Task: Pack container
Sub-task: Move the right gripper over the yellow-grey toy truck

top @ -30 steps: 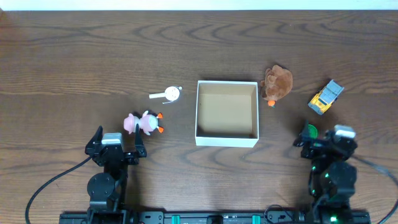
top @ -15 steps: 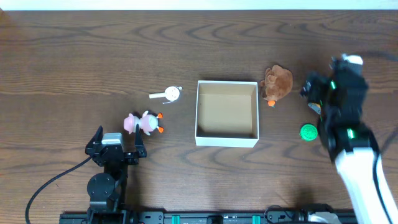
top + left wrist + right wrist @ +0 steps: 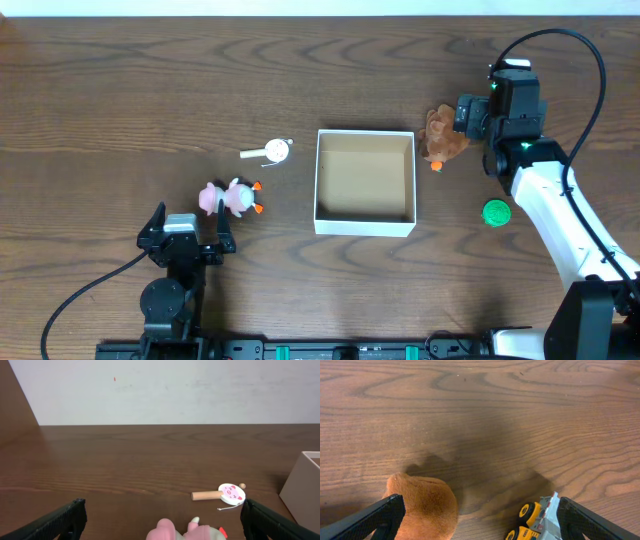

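Overhead view, one moment.

- Wooden table [image 3: 120, 90]: dark brown, grain runs left to right.
- Container [image 3: 364, 224]: at table centre. It sits flat with its mouth up and the brown inside bare. The outline is square, so it has no long axis, and its walls lie parallel to the table edges.
- Right gripper [image 3: 481, 501]: jaws spread wide with nothing between them. It is well above the table right of the container, between the brown plush [image 3: 447, 133] and the yellow toy truck [image 3: 540, 520].
- Left gripper [image 3: 190, 220]: jaws also wide apart and empty, at the near edge just in front of the pink toy [image 3: 230, 197].
- Brown plush: just beside the container's right wall, at its far corner.
- Pink toy: left of the container, well apart.
- White rattle [image 3: 270, 151]: wooden handle, beyond the pink toy.
- Green disc [image 3: 496, 212]: right of the container, near side.
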Robot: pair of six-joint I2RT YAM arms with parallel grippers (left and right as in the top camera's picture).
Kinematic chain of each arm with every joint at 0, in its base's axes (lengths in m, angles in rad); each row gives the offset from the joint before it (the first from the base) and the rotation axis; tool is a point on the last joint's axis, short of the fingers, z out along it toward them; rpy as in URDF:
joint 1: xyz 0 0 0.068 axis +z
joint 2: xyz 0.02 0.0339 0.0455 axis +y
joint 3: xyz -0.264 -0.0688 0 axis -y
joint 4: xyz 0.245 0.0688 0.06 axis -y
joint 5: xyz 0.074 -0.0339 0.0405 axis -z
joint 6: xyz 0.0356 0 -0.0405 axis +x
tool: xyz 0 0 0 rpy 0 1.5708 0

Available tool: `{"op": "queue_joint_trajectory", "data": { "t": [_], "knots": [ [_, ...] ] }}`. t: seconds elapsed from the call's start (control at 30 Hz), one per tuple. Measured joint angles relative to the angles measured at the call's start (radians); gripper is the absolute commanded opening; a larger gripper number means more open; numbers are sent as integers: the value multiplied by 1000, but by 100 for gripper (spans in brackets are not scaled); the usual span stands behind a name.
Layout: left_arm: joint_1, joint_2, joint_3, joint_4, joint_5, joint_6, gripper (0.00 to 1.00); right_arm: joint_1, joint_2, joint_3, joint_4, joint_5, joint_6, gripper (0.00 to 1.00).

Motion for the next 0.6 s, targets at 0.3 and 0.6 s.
{"op": "queue_joint_trajectory", "data": {
  "t": [0.3,0.6],
  "knots": [
    [0,0,0,0,0,0,98,-26,0,6,-221,238,342,99],
    [0,0,0,0,0,0,98,-146,0,56,-439,218,528,99]
  ]
}}
